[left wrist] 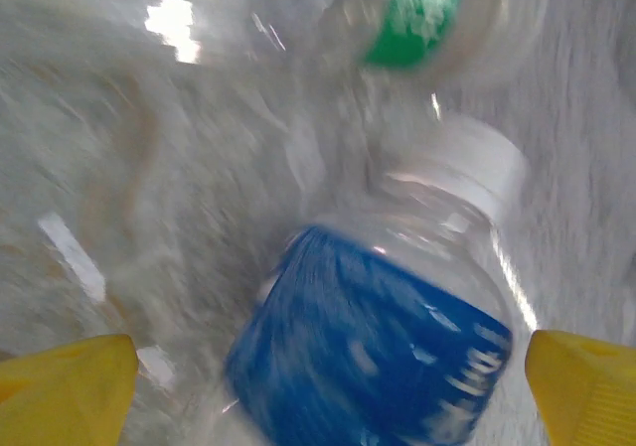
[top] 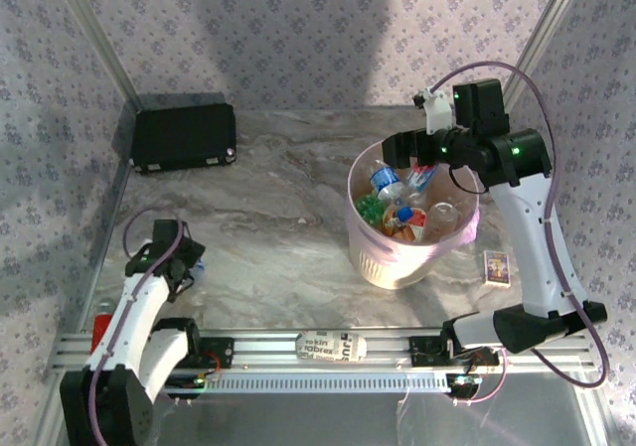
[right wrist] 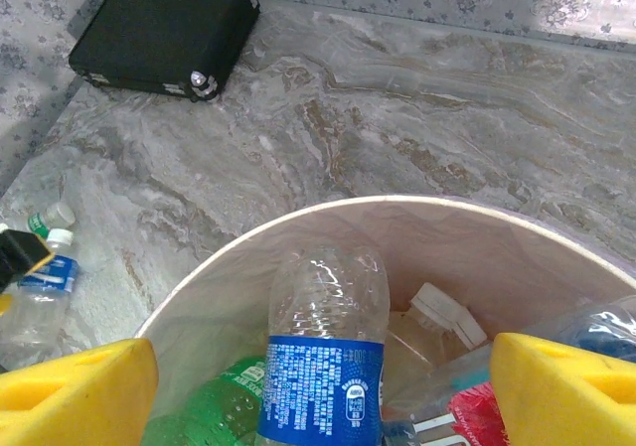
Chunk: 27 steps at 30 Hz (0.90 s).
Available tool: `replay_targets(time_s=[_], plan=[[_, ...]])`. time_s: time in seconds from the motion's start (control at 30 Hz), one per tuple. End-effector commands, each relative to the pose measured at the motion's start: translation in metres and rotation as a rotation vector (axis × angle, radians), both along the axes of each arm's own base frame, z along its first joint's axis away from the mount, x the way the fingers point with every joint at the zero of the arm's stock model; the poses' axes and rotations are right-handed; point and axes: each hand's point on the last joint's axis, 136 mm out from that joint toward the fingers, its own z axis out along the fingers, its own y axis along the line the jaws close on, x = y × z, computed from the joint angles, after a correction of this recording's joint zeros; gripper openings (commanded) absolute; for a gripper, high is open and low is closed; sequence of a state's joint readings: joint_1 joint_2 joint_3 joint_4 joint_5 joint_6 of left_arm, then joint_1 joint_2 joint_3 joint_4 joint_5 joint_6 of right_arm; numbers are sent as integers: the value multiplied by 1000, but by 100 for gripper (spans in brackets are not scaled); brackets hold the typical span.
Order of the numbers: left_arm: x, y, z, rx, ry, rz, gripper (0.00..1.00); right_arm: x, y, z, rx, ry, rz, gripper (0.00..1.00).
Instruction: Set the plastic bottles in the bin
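Left claw (left wrist: 323, 391): fingers wide apart, low over the table (top: 288, 208), yellow tips on either side of the blue-label bottle (left wrist: 378, 357); no contact can be seen in this blurred view.
Right claw (right wrist: 318, 391): fingers apart, nothing between them, hanging just above the mouth of the bin (top: 370, 252).
Blue-label bottle: clear with a white cap, lying on its side at the near left of the table, between the left claw's tips.
Green-label bottle (left wrist: 412, 14): clear, lying just beyond the blue-label one; cannot tell whether they touch.
Binned bottles (right wrist: 323, 317): several piled inside; a clear one with a blue label leans up in the middle, a green bottle (right wrist: 214, 396) is to its left, and a white-capped one (right wrist: 444, 319) lies to its right.
Bin: pale pink, upright, right of the table's centre, under the right claw.
Card (top: 496, 267): flat on the table, just right of the bin.
Printed strip (top: 331, 346): on the near rail, between the arm bases.
Black case (top: 184, 136): flat, in the far left corner, well apart from the bin.
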State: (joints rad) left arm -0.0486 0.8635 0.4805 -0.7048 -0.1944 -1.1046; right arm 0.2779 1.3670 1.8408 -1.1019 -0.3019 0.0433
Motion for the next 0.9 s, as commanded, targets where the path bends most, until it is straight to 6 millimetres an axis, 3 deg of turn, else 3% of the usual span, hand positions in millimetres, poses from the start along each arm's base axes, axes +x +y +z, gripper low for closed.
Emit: replay_targets(time_s=[0.0,0.13,0.23,0.43,0.53,0.73,0.87], plan=[[10,-24,-6,-67,-22,-17,100,-1,-3,1,-2,-10,-7,88],[28,-48,5,-39,-38,-126,100,1,-1,4,6,-15,-6,88],[34,-48,14,28,-21,-180,100,1,0,5,9,-18,-3,88],[27,-63,-10,-99,-28,-132,100,-1,-2,2,1,-11,-9,88],[21,-62,-17,-110,-36,-107,100,-2,-2,2,1,-10,-11,88],[20,-66,-22,-132,-39,-108,88,-7,2,10,35,-26,8,87],[25,-69,-16,-133,-65,-120,77,-11,4,14,58,-33,9,87]])
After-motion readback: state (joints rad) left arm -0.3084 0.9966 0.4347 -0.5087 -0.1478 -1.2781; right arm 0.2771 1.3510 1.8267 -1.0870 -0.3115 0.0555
